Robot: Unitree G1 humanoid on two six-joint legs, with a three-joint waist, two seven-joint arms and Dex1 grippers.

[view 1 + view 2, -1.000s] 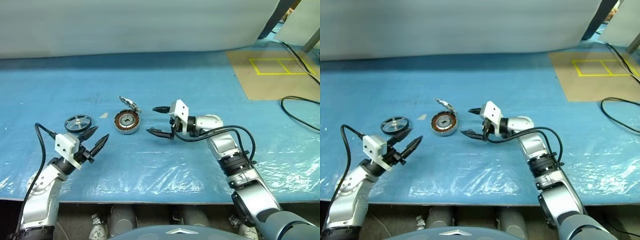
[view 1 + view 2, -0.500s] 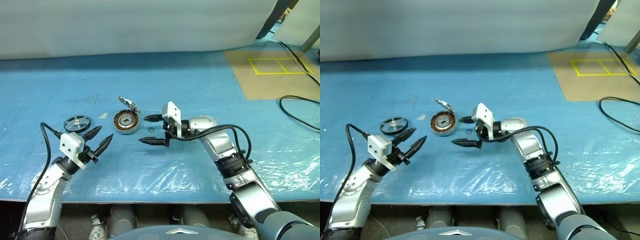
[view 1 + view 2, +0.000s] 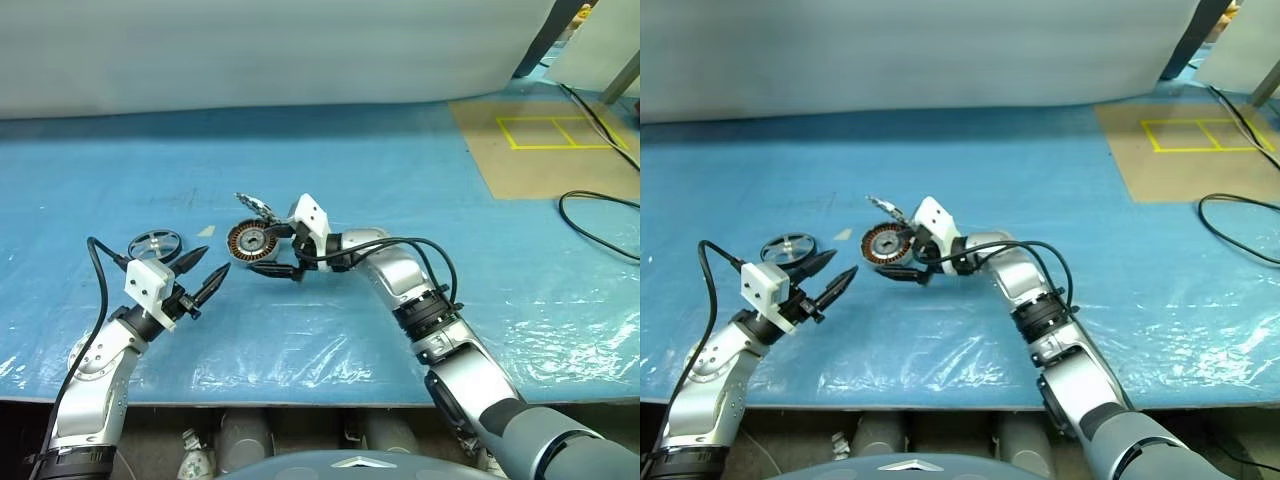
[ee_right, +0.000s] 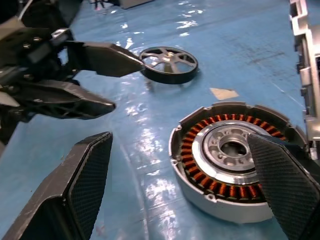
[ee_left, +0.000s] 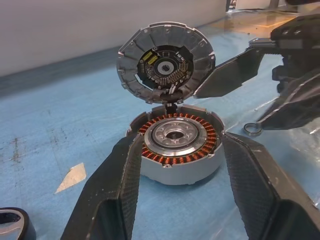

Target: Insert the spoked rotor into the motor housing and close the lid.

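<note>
The spoked rotor (image 3: 155,244) lies flat on the blue worktop (image 3: 400,170) just beyond the left claw (image 3: 204,275), whose fingers are parted and empty. The motor housing (image 3: 252,243) sits by the spread, empty fingers of the right claw (image 3: 276,250), its lid (image 5: 165,61) standing upright behind it.

The right gripper (image 3: 270,250) has swept across toward the robot's left and now sits at the motor housing (image 3: 252,243), its fingers spread wide, one over the housing's right edge, the other off its near side, where a second ago it hung well off to the housing's right. The tiny black O-ring (image 5: 253,129), which half a second ago showed between its fingers, now lies behind them, beside the wrist. The arm has folded in, elbow bent further across the blue sheet.
</note>
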